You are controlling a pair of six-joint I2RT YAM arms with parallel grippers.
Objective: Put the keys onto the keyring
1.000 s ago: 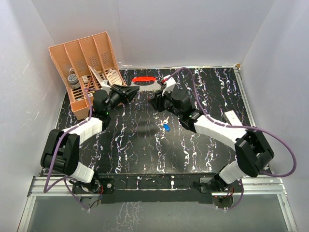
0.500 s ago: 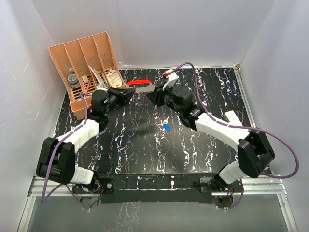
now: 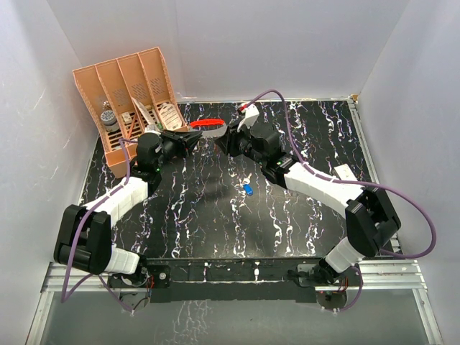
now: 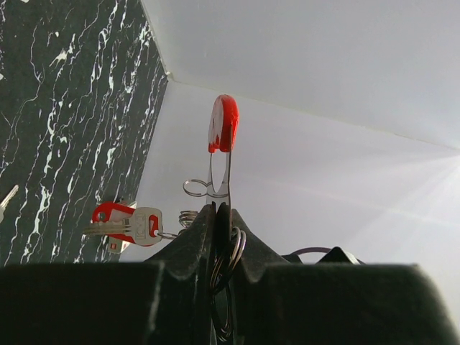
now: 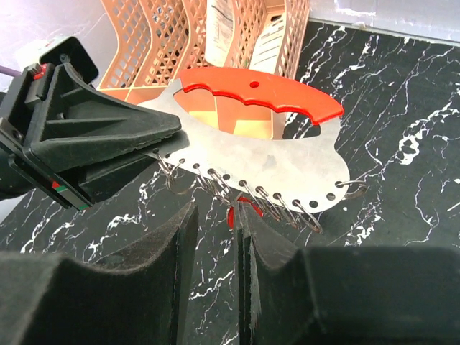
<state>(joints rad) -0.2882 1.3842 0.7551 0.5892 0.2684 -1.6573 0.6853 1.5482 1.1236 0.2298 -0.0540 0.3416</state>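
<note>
Two grippers met above the rear of the black marbled table (image 3: 187, 215), just in front of an orange lattice rack (image 3: 129, 83). The left gripper (image 4: 217, 210) was clamped tight on one end of the keyring (image 5: 259, 154), a flat whitish-grey plate with a red grip along its upper edge and a cut-out beneath it. The plate was held up off the table between the two arms. A row of small holes ran along its lower edge, and thin wire rings (image 5: 284, 207) hung from them. The right gripper (image 5: 215, 214) pointed at that row from the opposite side, its jaws partly apart. The red-headed key (image 4: 115, 214) sat just below the plate, its pale blade pointing toward the table. From the right wrist it showed edge-on in the gap, nearer one finger, and whether the fingers pinched it could not be told. The blue-headed key (image 3: 248, 190) lay alone on the table, well apart from the keyring, near the right forearm.
</note>
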